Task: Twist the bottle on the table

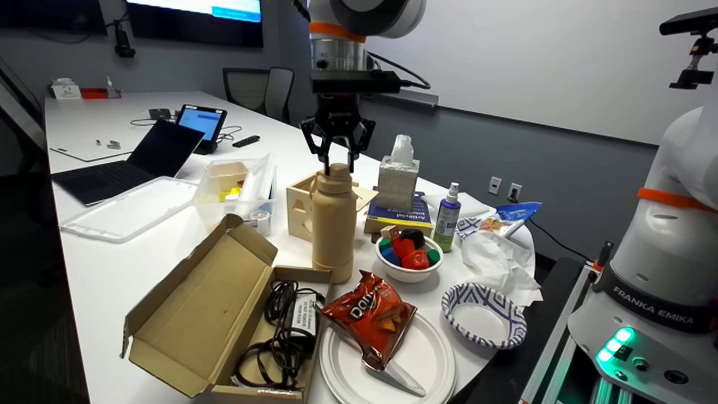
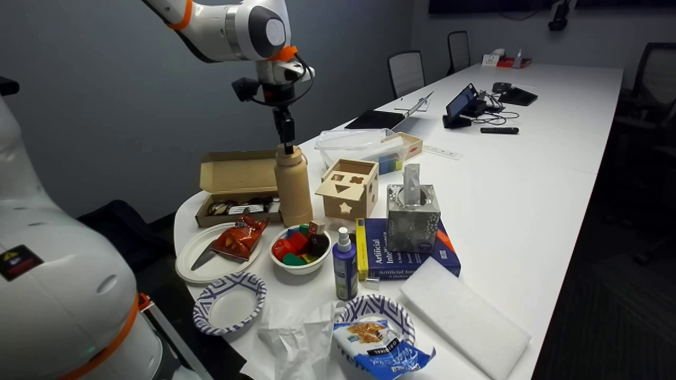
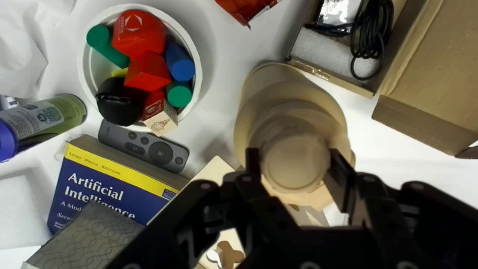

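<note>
The long white desk (image 1: 101,275) runs beneath the end effector (image 1: 339,164). In an exterior view a dark laptop (image 1: 104,177) sits well to the left of the end effector. In the wrist view a cardboard box (image 3: 444,67) with its lid folded back lies to the upper right of the end effector, with black cable (image 3: 375,33) coiled inside. In an exterior view a clear plastic bin (image 2: 330,153) is near, to the right of the end effector. The tan bottle (image 1: 335,224) stands upright on the desk, directly under the end effector, which is clamped on its cap (image 3: 295,164), one finger (image 3: 254,160) against each side. A wooden shape box (image 2: 332,208) is beside the bottle, to the lower right of the end effector in an exterior view. In the wrist view a blue book (image 3: 101,186) with a yellow band lies left of the end effector, a patterned tissue box (image 3: 82,239) resting on it. In an exterior view a white bowl (image 1: 408,274) of coloured blocks is to the lower right of the end effector, and a spray bottle (image 1: 447,219) stands farther right. A grey remote (image 3: 143,146) lies between bowl and book, left of the end effector in the wrist view.
</note>
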You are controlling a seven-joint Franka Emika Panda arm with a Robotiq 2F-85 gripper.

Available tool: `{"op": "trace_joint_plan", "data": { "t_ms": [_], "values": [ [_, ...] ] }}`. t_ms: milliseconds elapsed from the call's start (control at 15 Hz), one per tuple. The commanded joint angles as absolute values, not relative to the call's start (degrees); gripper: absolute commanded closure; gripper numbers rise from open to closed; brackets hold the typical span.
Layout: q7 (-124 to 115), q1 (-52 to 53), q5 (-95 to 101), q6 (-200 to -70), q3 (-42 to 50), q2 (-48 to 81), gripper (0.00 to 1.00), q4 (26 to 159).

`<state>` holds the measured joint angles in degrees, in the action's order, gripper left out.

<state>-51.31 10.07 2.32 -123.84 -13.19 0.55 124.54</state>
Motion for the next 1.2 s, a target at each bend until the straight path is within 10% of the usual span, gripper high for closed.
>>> {"op": "trace_joint_plan", "data": {
  "t_ms": [0,1133],
  "values": [
    [-43.3,10.3,-0.1,-123.9,-12.1,0.6,0.79,123.7],
    [-13.3,9.5,-5.8,-118.5,-9.7,4.5,0.79,119.7]
  ]
}}
